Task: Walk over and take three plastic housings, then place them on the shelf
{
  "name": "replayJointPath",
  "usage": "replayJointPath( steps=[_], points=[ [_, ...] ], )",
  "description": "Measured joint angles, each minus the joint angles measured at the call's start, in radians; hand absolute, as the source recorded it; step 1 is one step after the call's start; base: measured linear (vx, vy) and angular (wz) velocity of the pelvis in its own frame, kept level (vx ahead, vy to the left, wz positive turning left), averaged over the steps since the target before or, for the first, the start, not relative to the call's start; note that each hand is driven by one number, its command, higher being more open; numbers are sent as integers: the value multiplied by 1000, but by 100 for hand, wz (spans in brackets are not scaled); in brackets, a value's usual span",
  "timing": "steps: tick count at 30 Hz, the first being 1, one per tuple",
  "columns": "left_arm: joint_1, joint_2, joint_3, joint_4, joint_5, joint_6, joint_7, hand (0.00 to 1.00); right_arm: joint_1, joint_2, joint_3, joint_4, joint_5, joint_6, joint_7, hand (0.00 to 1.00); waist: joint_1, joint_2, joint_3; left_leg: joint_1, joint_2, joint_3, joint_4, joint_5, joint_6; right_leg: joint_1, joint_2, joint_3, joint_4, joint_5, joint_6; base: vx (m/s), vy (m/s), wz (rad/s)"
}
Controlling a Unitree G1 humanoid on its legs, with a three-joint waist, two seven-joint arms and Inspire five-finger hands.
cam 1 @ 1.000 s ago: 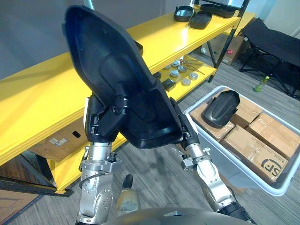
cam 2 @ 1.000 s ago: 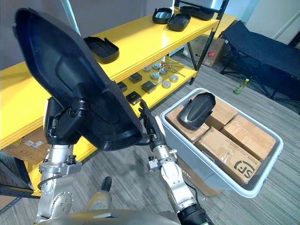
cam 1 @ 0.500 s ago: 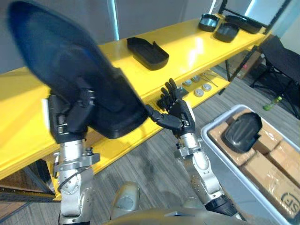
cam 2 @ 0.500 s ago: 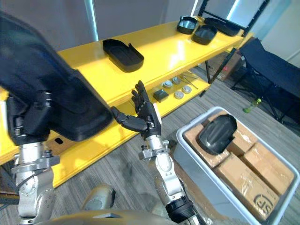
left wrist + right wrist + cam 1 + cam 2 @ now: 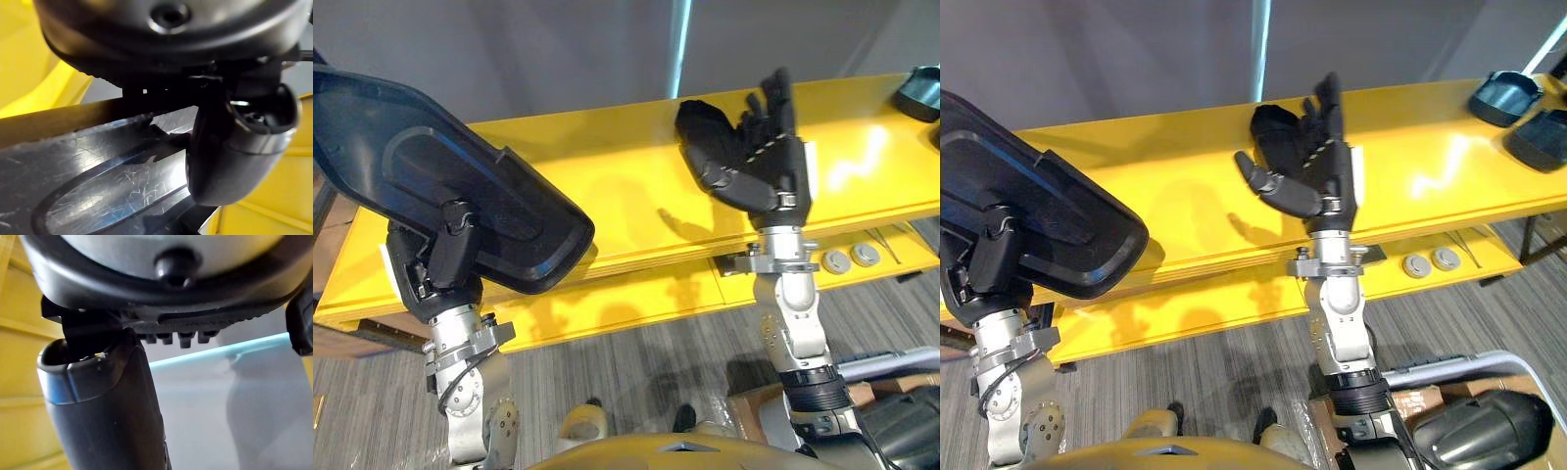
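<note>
Above the yellow shelf [image 5: 607, 186] the right hand [image 5: 766, 171] stands upright, its fingers [image 5: 779, 98] straight and a little spread, holding nothing. Just behind these fingers a small black housing [image 5: 1271, 125] lies on the shelf. The left hand [image 5: 435, 264] has its fingers [image 5: 458, 227] curled round a rib of the big plastic housing [image 5: 421, 186], which rises tilted over them. Two further housings [image 5: 1503, 93] lie on the shelf, well apart from the right fingers.

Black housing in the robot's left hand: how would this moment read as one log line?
left hand: shut on housing | right hand: open, empty, raised | shelf: held housing not yet set down
</note>
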State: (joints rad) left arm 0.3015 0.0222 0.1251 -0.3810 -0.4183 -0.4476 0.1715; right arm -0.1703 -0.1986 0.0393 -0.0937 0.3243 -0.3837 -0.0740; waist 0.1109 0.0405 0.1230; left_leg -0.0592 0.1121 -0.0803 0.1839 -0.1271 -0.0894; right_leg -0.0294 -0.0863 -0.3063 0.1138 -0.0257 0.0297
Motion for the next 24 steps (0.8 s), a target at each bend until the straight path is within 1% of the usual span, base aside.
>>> replayJointPath(
  steps=[2, 3, 4, 5, 7, 8, 10, 11, 12, 13, 14, 15, 16, 17, 18, 19, 20, 22, 24],
  points=[
    [-1, 0, 1, 3, 16, 1, 1, 0, 25, 4, -4, -7, 1, 0, 3, 100, -5, -1, -1, -2, -3, -1, 0, 1, 1, 15, -1, -11, -16, 3, 3, 27, 20, 26],
    [-10, 0, -2, 20, 67, 11, -1, 0, 89, 11, -9, -46, 13, 1, 9, 100, -7, -4, -10, -6, -12, 3, -3, 9, 6, 32, -8, -34, -32, 4, 6, 33, 44, 45],
    [-13, 0, -2, 26, 87, 16, 0, 0, 114, 14, -11, -62, 19, 1, 16, 100, -10, -5, -13, -8, -14, 13, -6, 16, 10, 38, -14, -48, -33, 4, 6, 20, 62, 70],
    [-15, 1, -4, 40, 125, 21, 0, 0, 149, 19, -17, -84, 26, 1, 31, 100, -30, -5, -19, -19, -17, 62, -13, 33, 21, 42, -27, -74, -33, 3, 6, 8, 67, 64],
    [-35, 16, -20, 69, 192, 36, -2, 0, 174, 18, -50, -93, 45, 1, 55, 100, -51, -5, -21, -40, -31, 125, -14, 63, 37, 42, -53, -101, -33, 3, 6, -40, 111, 68],
    [-39, 23, -27, 77, 206, 44, -2, 0, 178, 18, -61, -93, 46, 4, 58, 100, -52, -4, -22, -41, -37, 127, -14, 70, 37, 42, -58, -104, -32, 3, 7, -64, 120, 48],
    [-38, 44, -36, 101, 288, 72, -1, 0, 190, 18, -82, -93, 46, 5, 76, 100, -57, -1, -23, -43, -57, 115, -7, 87, 35, 44, -77, -103, -28, 8, 14, -69, 78, 15],
    [-39, 52, -36, 102, 308, 87, 0, 0, 192, 17, -86, -93, 47, 5, 83, 100, -59, 0, -24, -41, -61, 111, -7, 87, 34, 45, -82, -102, -26, 10, 17, -90, 77, -6],
    [-38, 73, -36, 102, 337, 115, -3, 0, 193, 13, -93, -93, 58, 5, 95, 100, -62, 3, -25, -35, -67, 107, -12, 87, 34, 42, -92, -96, -23, 13, 23, -82, 72, -14],
    [-39, 84, -36, 102, 344, 125, -8, 0, 192, 9, -96, -93, 72, 4, 100, 100, -63, 6, -27, -31, -70, 110, -17, 81, 34, 38, -97, -91, -21, 13, 22, -153, 146, -36],
    [-40, 111, -38, 102, 349, 137, -33, 0, 192, 3, -104, -93, 93, 3, 106, 100, -65, 10, -29, -29, -70, 157, -19, 63, 42, 15, -110, -64, -2, 10, 34, -113, 111, -36],
    [-42, 122, -39, 102, 349, 145, -43, 0, 194, 5, -109, -93, 94, 3, 106, 100, -68, 10, -29, -27, -72, 174, -19, 60, 45, 11, -116, -54, 6, 10, 39, -174, 171, -43],
    [-49, 141, -42, 102, 349, 173, -66, 0, 202, 8, -111, -93, 93, 3, 105, 100, -83, 9, -29, -14, -84, 193, -30, 56, 53, 17, -128, -38, 8, 16, 52, -110, 132, -27],
    [-67, 160, -43, 104, 350, 201, -89, 0, 203, 9, -110, -96, 94, 3, 110, 100, -96, 7, -31, 5, -90, 228, -54, 62, 56, 24, -142, -26, 4, 27, 68, -125, 153, -21],
    [-90, 176, -45, 107, 348, 221, -110, 0, 203, 9, -111, -102, 97, 3, 118, 100, -111, 7, -31, 17, -94, 259, -73, 70, 63, 26, -152, -18, -1, 34, 77, -55, 92, -9],
    [-108, 188, -49, 109, 348, 236, -124, 0, 203, 9, -111, -105, 103, 3, 127, 100, -119, 7, -31, 27, -98, 273, -90, 82, 69, 27, -158, -15, -5, 38, 83, -52, 82, -13],
    [-147, 210, -57, 123, 348, 256, -150, 0, 203, 9, -108, -106, 123, 3, 141, 100, -124, 8, -32, 51, -107, 296, -133, 106, 77, 27, -162, -1, -14, 43, 90, -55, 96, -28],
    [-217, 249, -71, 179, 346, 278, -173, 0, 204, 9, -105, -106, 120, 7, 164, 100, -130, 8, -36, 78, -117, 318, -192, 135, 81, 23, -158, 14, -31, 50, 91, -48, 86, -30],
    [-303, 296, -74, 278, 329, 301, -185, 0, 203, 8, -97, -106, 115, 18, 187, 100, -147, 7, -51, 88, -121, 335, -244, 161, 82, 9, -152, 25, -54, 73, 90, -2, 41, -20]
  ],
)
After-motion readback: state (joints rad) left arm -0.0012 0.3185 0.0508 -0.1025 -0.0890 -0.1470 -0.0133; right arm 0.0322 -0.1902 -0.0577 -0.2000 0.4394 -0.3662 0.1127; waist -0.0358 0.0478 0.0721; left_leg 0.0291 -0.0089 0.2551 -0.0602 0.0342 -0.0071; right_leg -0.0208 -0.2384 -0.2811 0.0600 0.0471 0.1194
